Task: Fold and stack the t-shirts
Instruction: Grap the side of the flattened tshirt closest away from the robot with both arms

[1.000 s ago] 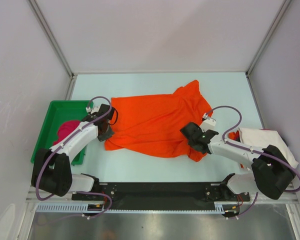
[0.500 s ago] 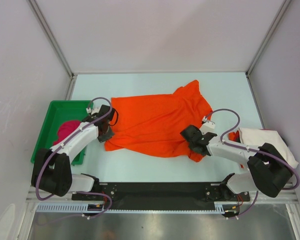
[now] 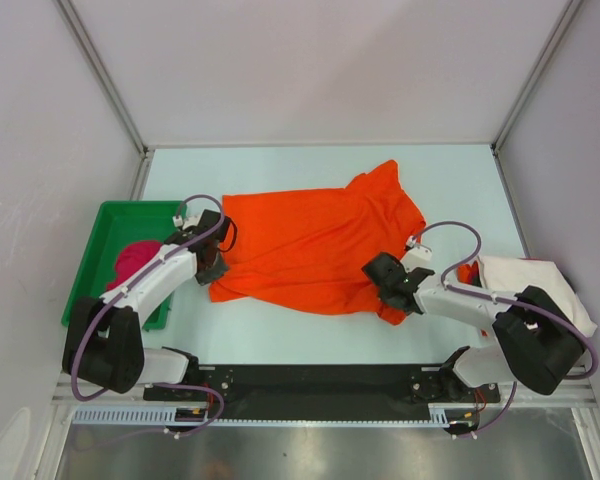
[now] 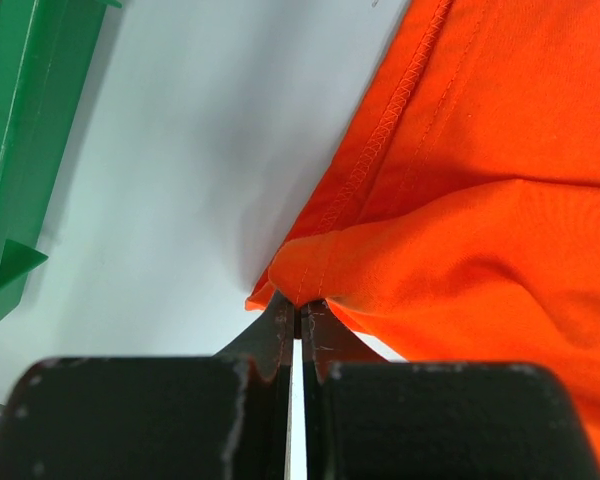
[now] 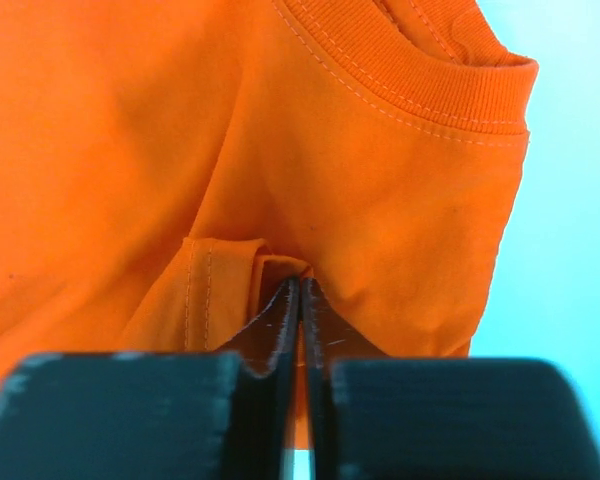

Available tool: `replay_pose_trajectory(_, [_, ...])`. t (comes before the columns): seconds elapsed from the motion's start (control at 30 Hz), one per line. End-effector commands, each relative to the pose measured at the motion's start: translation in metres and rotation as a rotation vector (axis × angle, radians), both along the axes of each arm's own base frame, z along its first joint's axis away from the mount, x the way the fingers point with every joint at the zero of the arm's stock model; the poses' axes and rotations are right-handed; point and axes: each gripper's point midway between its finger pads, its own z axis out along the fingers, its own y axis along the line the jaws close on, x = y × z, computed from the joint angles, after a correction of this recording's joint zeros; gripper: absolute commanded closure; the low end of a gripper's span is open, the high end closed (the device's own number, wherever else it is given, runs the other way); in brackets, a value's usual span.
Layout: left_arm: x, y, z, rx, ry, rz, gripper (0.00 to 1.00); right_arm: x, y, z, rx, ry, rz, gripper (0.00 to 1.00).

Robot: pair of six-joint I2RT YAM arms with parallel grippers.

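Orange shirt (image 3: 310, 245) spread mid-frame on worktop (image 3: 280, 165). Left pincer (image 4: 298, 305) clamped on its left corner; right pincer (image 5: 300, 285) pinching fold near collar. Pink shirt (image 3: 130, 258) in tray (image 3: 115, 220), left; white shirt (image 3: 530, 272) far right.

Orange t-shirt (image 3: 315, 245): spread mostly flat across table (image 3: 280, 170) centre, wrinkled, collar at near-right end, 1 sleeve sticking out far-right, near-left hem corner bunched. Magenta t-shirt (image 3: 132, 262): crumpled in green tray (image 3: 110, 215), left side. Off-white t-shirt (image 3: 540, 280): folded flat on a stack at right edge.
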Motion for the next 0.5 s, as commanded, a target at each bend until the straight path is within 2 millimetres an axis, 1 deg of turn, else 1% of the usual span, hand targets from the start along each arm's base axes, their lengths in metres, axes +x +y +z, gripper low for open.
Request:
replay_pose_trajectory(0.0, [-0.002, -0.001, 0.004, 0.002, -0.020, -0.015, 1.00, -0.002, -0.003, 0.003, 0.009, -0.010, -0.009, 1.00])
replay_pose_trajectory(0.1, [-0.002, -0.001, 0.004, 0.001, -0.022, -0.015, 1.00, 0.004, -0.002, 0.018, -0.005, -0.049, -0.002, 1.00])
replay_pose_trajectory(0.13, [-0.002, -0.001, 0.004, 0.001, -0.022, -0.015, 1.00, 0.002, -0.003, 0.025, -0.019, -0.057, 0.003, 1.00])
replay_pose_trajectory(0.17, [-0.002, -0.001, 0.004, 0.001, -0.025, -0.013, 1.00, 0.002, -0.001, 0.031, -0.029, -0.070, 0.016, 1.00])
replay_pose_trajectory(0.2, [-0.003, -0.002, 0.005, 0.000, -0.025, -0.017, 1.00, 0.009, 0.001, 0.045, -0.036, -0.108, 0.014, 1.00])
replay_pose_trajectory(0.27, [-0.003, -0.002, 0.005, 0.000, -0.025, -0.017, 1.00, 0.009, -0.002, 0.059, -0.057, -0.132, 0.013, 1.00])
replay_pose_trajectory(0.3, [-0.003, -0.002, 0.006, -0.002, -0.030, -0.017, 1.00, 0.010, 0.003, 0.067, -0.052, -0.150, 0.028, 1.00])
replay_pose_trajectory(0.37, [-0.003, -0.002, 0.006, -0.003, -0.028, -0.018, 1.00, 0.009, 0.002, 0.077, -0.063, -0.164, 0.027, 1.00])
replay_pose_trajectory(0.4, [-0.003, -0.002, 0.007, -0.004, -0.031, -0.019, 1.00, 0.008, 0.006, 0.084, -0.059, -0.177, 0.038, 1.00])
replay_pose_trajectory(0.47, [-0.002, -0.003, 0.008, -0.005, -0.038, -0.020, 1.00, 0.003, 0.003, 0.090, -0.071, -0.183, 0.033, 1.00])
